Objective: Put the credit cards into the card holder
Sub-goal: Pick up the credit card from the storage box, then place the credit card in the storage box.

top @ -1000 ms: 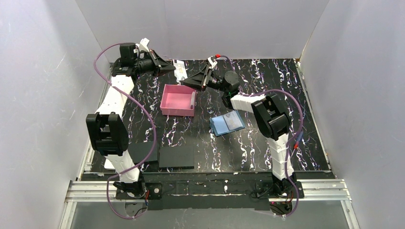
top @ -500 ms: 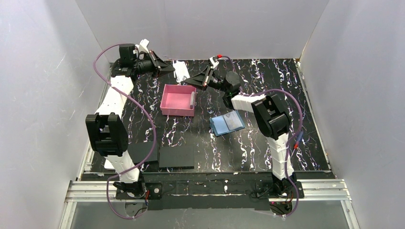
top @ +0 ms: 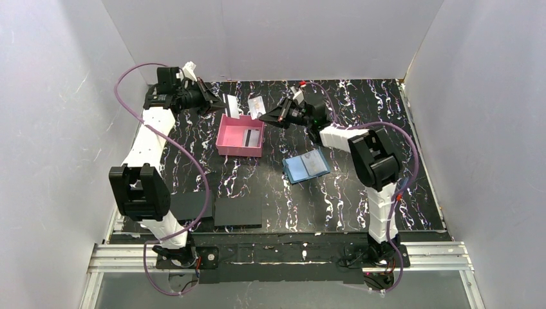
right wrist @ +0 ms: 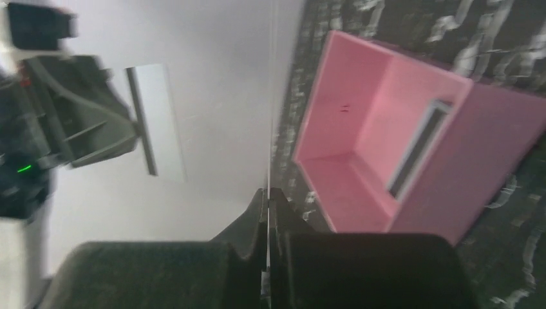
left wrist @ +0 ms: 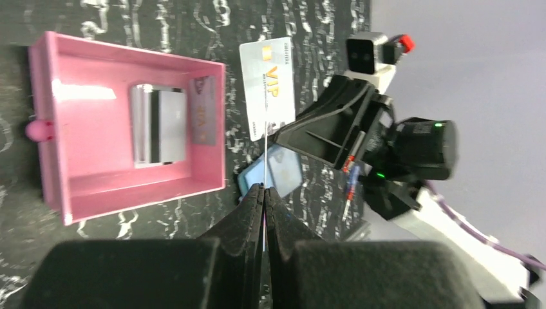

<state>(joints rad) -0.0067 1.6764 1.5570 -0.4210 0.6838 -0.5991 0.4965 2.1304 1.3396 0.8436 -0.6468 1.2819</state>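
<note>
While both arms hang over the black marbled surface (top: 335, 187), the top view shows the small pink open-topped card holder (top: 225, 145) with one grey card (top: 252, 136) inside. Left wrist view: the right claw (left wrist: 286, 129) pinches a white VIP-printed card (left wrist: 267, 84) beyond the holder. Right wrist view: the left claw (right wrist: 134, 135) is clenched on a white black-striped card (right wrist: 158, 122). Best to lower each flat over the opening, one arm at a time.

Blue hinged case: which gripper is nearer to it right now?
Right. The right gripper is beyond the blue case, by the card holder's far right corner; the left gripper is farther off, by the holder's far left corner.
</note>
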